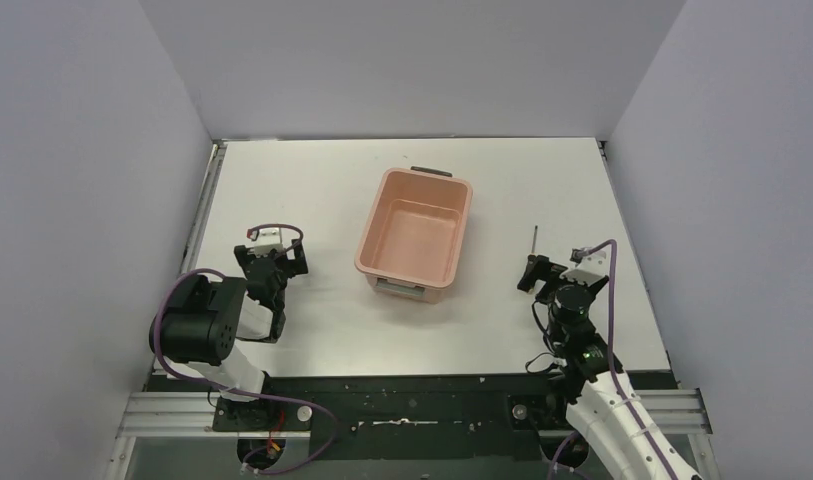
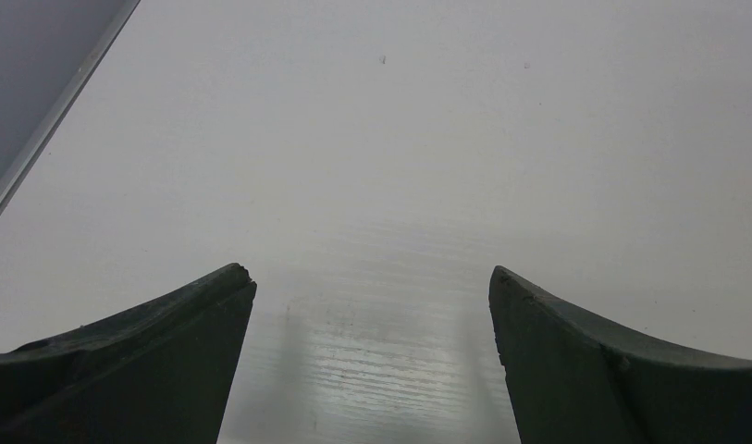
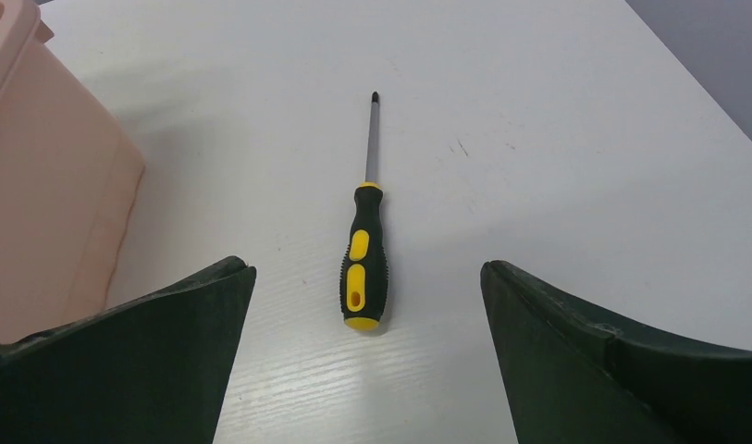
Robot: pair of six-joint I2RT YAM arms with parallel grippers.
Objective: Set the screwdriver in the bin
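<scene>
Approach to the grasp. The screwdriver [image 3: 366, 222] lies flat on the white worktop [image 1: 312, 200], right of centre in the overhead view and well apart from the bin [image 1: 427, 190], which stands at the middle of the frame with nothing visible inside it. In the right wrist view the tool sits in the centre, yellow-and-black handle toward the lower edge and shaft pointing toward the top. The right hand [image 3: 364, 266] is released, its two fingers spread wide on either side of the handle and not touching it. The left hand [image 2: 370, 273] is likewise released over bare worktop at the lower left of the overhead view, holding nothing. To do this step well, you should keep the handle centred between the fingers, lower until the pads reach the thick ribbed part of the handle rather than the thin shaft, and close squarely across it; a slim tool lying flat is likely to roll or pivot if one finger meets it first. The salmon wall at the left edge of the wrist view marks your direction of carry.
</scene>
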